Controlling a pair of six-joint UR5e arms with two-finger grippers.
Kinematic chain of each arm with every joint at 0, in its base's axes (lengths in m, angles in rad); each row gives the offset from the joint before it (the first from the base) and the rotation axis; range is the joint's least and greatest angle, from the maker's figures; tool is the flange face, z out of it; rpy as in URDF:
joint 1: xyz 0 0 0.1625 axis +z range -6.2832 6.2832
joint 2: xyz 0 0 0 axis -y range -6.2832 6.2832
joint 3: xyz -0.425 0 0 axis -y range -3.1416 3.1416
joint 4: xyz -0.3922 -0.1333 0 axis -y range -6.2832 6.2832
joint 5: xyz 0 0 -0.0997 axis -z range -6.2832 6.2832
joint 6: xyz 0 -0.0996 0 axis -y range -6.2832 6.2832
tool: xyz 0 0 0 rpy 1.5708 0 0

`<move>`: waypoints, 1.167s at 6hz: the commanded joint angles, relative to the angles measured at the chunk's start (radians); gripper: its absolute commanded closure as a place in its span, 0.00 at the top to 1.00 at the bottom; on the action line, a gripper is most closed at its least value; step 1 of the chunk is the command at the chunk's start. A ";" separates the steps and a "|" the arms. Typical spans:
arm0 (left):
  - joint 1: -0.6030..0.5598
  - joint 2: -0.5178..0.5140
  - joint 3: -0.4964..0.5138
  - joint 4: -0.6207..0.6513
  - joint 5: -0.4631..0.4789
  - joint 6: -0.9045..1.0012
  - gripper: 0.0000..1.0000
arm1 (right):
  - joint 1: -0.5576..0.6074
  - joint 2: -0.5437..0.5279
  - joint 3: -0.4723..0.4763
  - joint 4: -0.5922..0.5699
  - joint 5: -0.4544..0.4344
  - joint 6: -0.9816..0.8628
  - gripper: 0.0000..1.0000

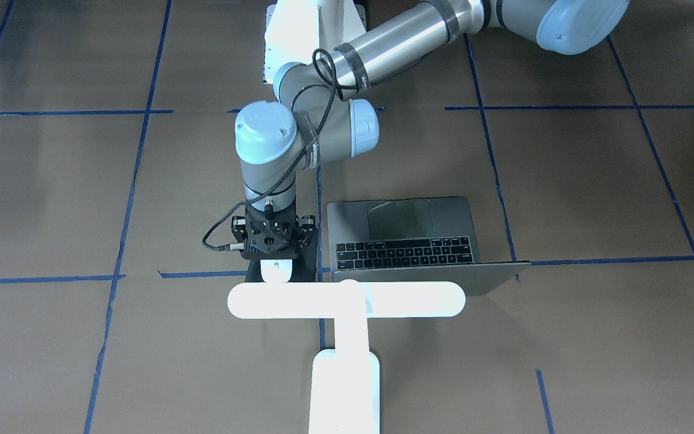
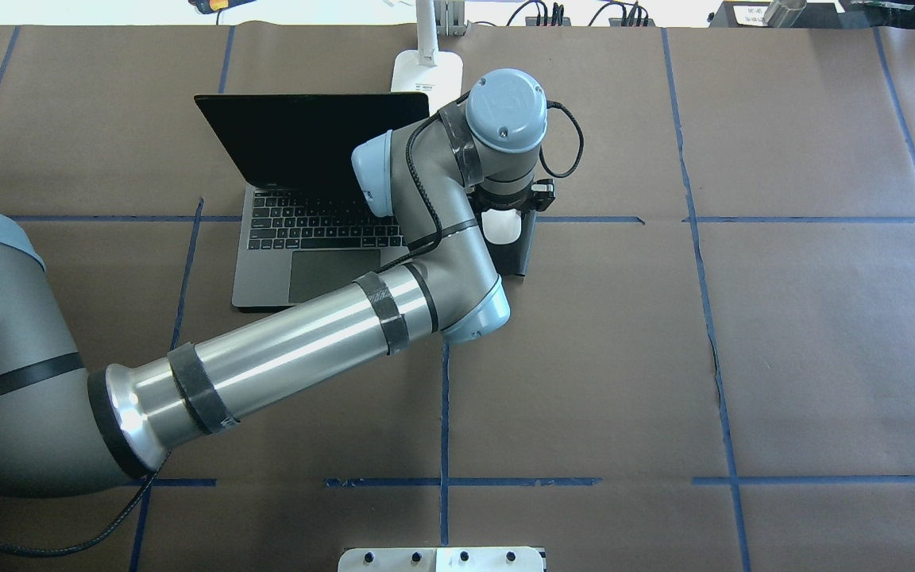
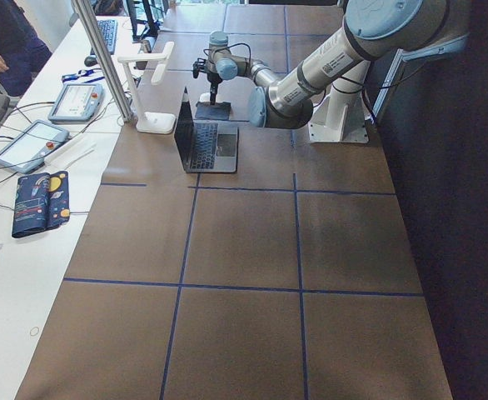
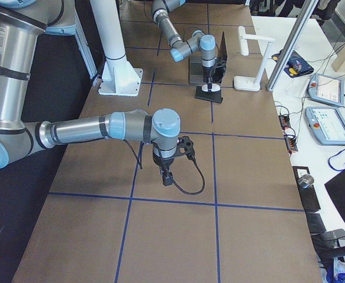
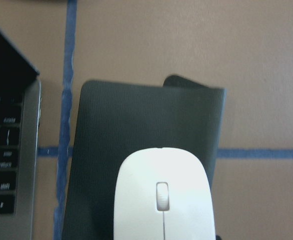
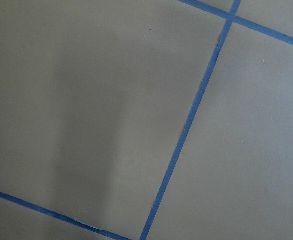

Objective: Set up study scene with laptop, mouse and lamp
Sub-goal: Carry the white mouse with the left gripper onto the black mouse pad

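The laptop (image 1: 407, 235) stands open on the table, screen up. The white mouse (image 1: 276, 271) is under my left gripper just above a flat black mat (image 1: 307, 271) right beside it, and fills the bottom of the left wrist view (image 5: 164, 200). My left gripper (image 1: 271, 242) points straight down over the rear half of the mouse. Its fingers are hidden under its body, so I cannot tell whether it is open or shut. The white T-shaped lamp (image 1: 347, 299) stands behind the laptop and mouse, its bar over them. My right gripper (image 4: 168, 178) hangs over bare table far from these; I cannot tell its state.
The white pedestal (image 2: 442, 558) with bolt holes stands at the robot's edge of the table. Blue tape lines (image 6: 186, 130) cross the brown table cover. A metal post (image 4: 287, 50), control pendants (image 4: 328, 124) and cables lie on the operators' bench beyond the lamp.
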 commanded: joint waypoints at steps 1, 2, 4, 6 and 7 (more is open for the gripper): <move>-0.007 -0.016 0.056 -0.038 -0.009 0.010 0.50 | 0.000 0.001 -0.002 0.000 0.000 0.000 1.00; -0.007 -0.019 0.056 -0.038 -0.021 0.030 0.99 | 0.000 0.001 -0.002 0.000 0.000 0.000 1.00; -0.013 -0.018 0.038 -0.040 -0.029 0.036 1.00 | 0.000 0.001 -0.001 0.000 0.001 0.000 1.00; -0.034 0.040 -0.072 -0.026 -0.123 0.038 1.00 | 0.000 0.003 -0.002 0.000 0.000 0.000 1.00; -0.033 0.183 -0.267 -0.023 -0.125 0.039 1.00 | 0.000 0.003 -0.002 0.000 0.000 0.000 1.00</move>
